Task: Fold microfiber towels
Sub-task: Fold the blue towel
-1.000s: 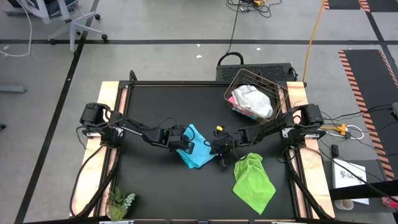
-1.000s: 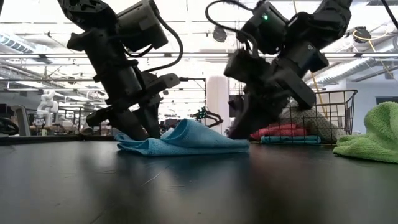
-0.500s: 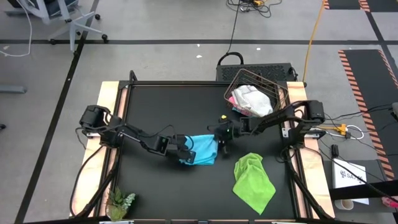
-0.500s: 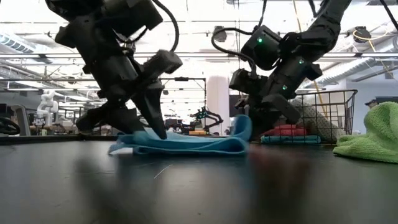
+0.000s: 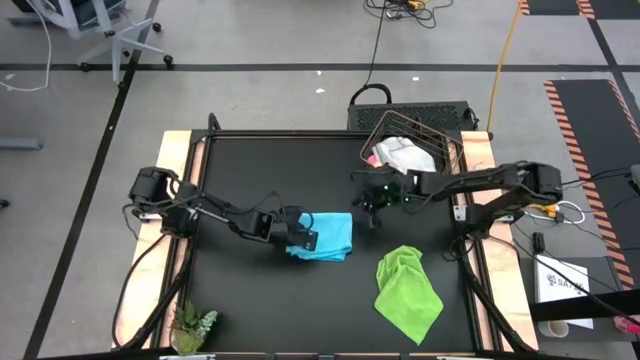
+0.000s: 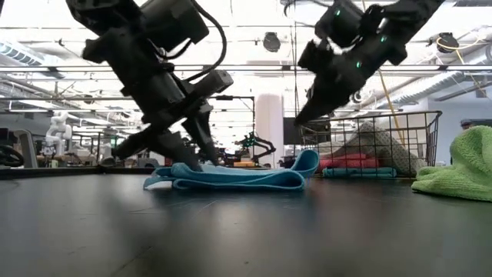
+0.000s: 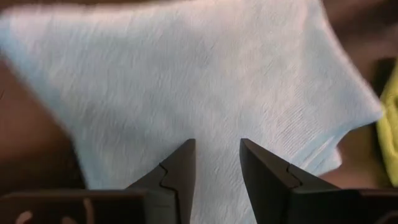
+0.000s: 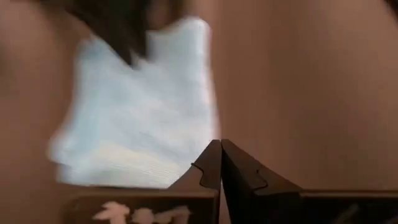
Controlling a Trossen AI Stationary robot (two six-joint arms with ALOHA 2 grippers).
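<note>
A light blue towel [image 5: 332, 236] lies folded flat on the black table; it also shows in the low view [image 6: 238, 178], its right end curled up. My left gripper [image 5: 300, 234] is open, slanting down over the towel's left part [image 7: 205, 74], and also shows in the low view [image 6: 201, 158] and the left wrist view [image 7: 216, 152]. My right gripper [image 5: 372, 205] is shut and empty, raised above the table [image 6: 304, 115] right of the towel; its wrist view [image 8: 221, 152] looks down on the towel [image 8: 143, 118]. A lime green towel [image 5: 408, 290] lies crumpled at the near right. My left gripper's open fingertips [image 6: 206, 158] come down on the blue towel's left part from above, slanting from the table's left. I cannot tell whether they touch the cloth. The towel lies flat on the table.
A wire basket [image 5: 445, 140] at the far right holds white and pink cloths; it shows behind the towel in the low view [image 6: 415, 123]. The green towel also shows at the low view's right [image 6: 461, 165]. A small green plant [image 5: 193, 325] stands at the near left corner.
The blue towel, bunched up between both grippers a second ago, now lies as a flat folded rectangle. My right gripper has moved off its right end, still shut, risen, and gone toward the basket. My left gripper has stayed at the towel's left end.
</note>
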